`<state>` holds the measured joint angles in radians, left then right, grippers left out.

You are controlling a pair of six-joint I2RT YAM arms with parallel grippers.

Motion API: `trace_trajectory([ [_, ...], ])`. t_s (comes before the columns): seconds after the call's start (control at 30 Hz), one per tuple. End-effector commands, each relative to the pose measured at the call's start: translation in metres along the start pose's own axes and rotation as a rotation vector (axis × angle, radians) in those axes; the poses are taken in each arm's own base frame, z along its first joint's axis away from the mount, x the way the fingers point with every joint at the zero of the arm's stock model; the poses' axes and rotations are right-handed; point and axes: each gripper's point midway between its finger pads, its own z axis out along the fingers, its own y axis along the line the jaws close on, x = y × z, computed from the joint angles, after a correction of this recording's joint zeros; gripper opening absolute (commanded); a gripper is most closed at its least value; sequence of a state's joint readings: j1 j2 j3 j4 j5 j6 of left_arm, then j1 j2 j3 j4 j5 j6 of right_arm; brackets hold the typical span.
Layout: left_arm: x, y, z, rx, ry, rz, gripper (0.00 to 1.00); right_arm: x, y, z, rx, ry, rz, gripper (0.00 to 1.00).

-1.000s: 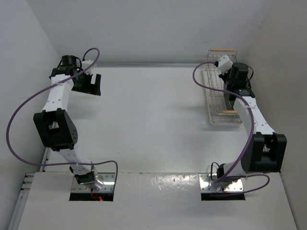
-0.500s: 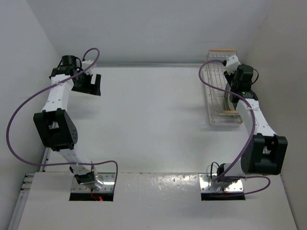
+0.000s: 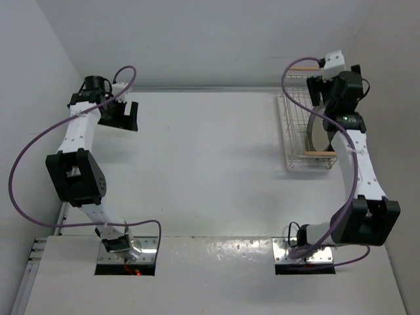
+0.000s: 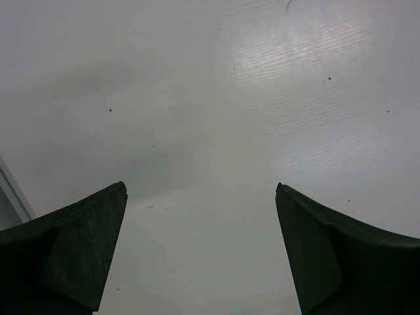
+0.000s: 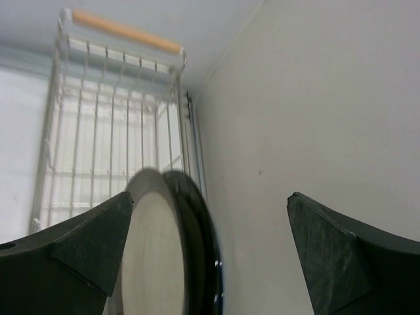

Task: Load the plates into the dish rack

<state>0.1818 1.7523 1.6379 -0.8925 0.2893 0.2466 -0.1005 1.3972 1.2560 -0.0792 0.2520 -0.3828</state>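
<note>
Two arms, two grippers, one rack. In the overhead view the left gripper (image 3: pixel 125 115) hangs over the far left corner of the white table (image 3: pixel 210 164). The right gripper (image 3: pixel 318 88) is raised above the far end of the white wire dish rack (image 3: pixel 292 125), which lies along the table's right edge.

We count two light wooden handle bars on the rack, a far one (image 3: pixel 306 67) and a near one (image 3: pixel 319 153).

In the left wrist view the left gripper (image 4: pixel 200 187) is spread wide. Its two dark fingers (image 4: pixel 72 249) have only bare table between them.

In the right wrist view the right gripper (image 5: pixel 210 197) is likewise spread and released, and its two fingers (image 5: pixel 85 243) grasp nothing. Below it the dish rack (image 5: pixel 111 131) runs away towards its far handle bar (image 5: pixel 125 31).

We count two round plates standing on edge in the rack's near part. One is a cream-faced plate (image 5: pixel 154 262). Just behind it, close against it, stands a plate with a dark glossy rim (image 5: pixel 207 262). Whether a third stands with them we cannot tell.

From overhead we see one upright plate edge (image 3: pixel 315 128) inside the rack, near the near handle bar.
</note>
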Motion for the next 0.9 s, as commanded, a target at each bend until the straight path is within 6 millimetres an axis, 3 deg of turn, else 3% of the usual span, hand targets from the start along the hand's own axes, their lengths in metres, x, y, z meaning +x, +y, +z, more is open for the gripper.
trace_trajectory([
  [0.0, -0.009, -0.001, -0.008, -0.012, -0.020, 0.016, 1.00, -0.073, -0.027, -0.041, -0.005, -0.184, 0.192, 1.00],
  [0.07, -0.009, -0.001, -0.008, -0.012, -0.020, 0.016, 1.00, -0.094, -0.016, -0.068, -0.127, -0.260, 0.252, 1.00],
  [0.1, -0.009, -0.001, -0.008, -0.012, -0.020, 0.016, 1.00, -0.087, -0.009, -0.081, -0.159, -0.267, 0.287, 1.00],
  [0.13, -0.008, 0.000, -0.008, -0.021, -0.017, 0.016, 1.00, -0.090, 0.003, -0.090, -0.228, -0.294, 0.289, 1.00],
  [0.17, -0.010, 0.000, -0.012, -0.024, -0.026, 0.019, 1.00, -0.098, 0.031, -0.105, -0.391, -0.357, 0.293, 1.00],
  [0.2, -0.012, -0.001, -0.016, -0.027, -0.036, 0.022, 1.00, -0.098, 0.035, -0.131, -0.429, -0.402, 0.300, 1.00],
  [0.23, -0.009, 0.000, -0.018, -0.037, -0.032, 0.021, 1.00, -0.085, 0.051, -0.135, -0.479, -0.388, 0.321, 1.00],
  [0.27, -0.007, 0.001, -0.019, -0.047, -0.028, 0.032, 1.00, -0.077, 0.075, -0.144, -0.589, -0.359, 0.454, 1.00],
  [0.3, -0.002, -0.002, -0.024, -0.048, -0.029, 0.041, 1.00, -0.082, 0.078, -0.169, -0.644, -0.403, 0.481, 1.00],
  [0.37, 0.008, -0.002, -0.032, -0.074, -0.018, 0.051, 1.00, -0.054, 0.110, -0.184, -0.763, -0.337, 0.602, 1.00],
  [0.4, 0.014, -0.004, -0.034, -0.072, -0.012, 0.059, 1.00, -0.052, 0.117, -0.198, -0.813, -0.354, 0.613, 1.00],
  [0.43, 0.028, -0.004, -0.039, -0.084, -0.001, 0.049, 1.00, -0.022, 0.140, -0.195, -0.851, -0.256, 0.672, 1.00],
  [0.47, 0.035, -0.004, -0.042, -0.098, 0.009, 0.047, 1.00, -0.017, 0.141, -0.203, -0.853, -0.252, 0.689, 1.00],
  [0.57, 0.062, -0.004, -0.043, -0.140, 0.044, 0.043, 1.00, 0.029, 0.164, -0.211, -0.862, -0.099, 0.748, 1.00],
  [0.67, 0.094, -0.001, -0.059, -0.229, 0.049, 0.039, 1.00, 0.074, 0.190, -0.224, -0.851, 0.100, 0.856, 1.00],
  [0.73, 0.121, -0.001, -0.058, -0.270, 0.095, 0.015, 1.00, 0.088, 0.197, -0.230, -0.838, 0.137, 0.902, 1.00],
  [0.83, 0.148, 0.005, -0.075, -0.361, 0.132, 0.006, 1.00, 0.115, 0.212, -0.240, -0.842, 0.251, 0.965, 1.00],
  [0.87, 0.166, 0.004, -0.075, -0.375, 0.171, 0.003, 1.00, 0.117, 0.213, -0.245, -0.843, 0.248, 0.975, 1.00],
])
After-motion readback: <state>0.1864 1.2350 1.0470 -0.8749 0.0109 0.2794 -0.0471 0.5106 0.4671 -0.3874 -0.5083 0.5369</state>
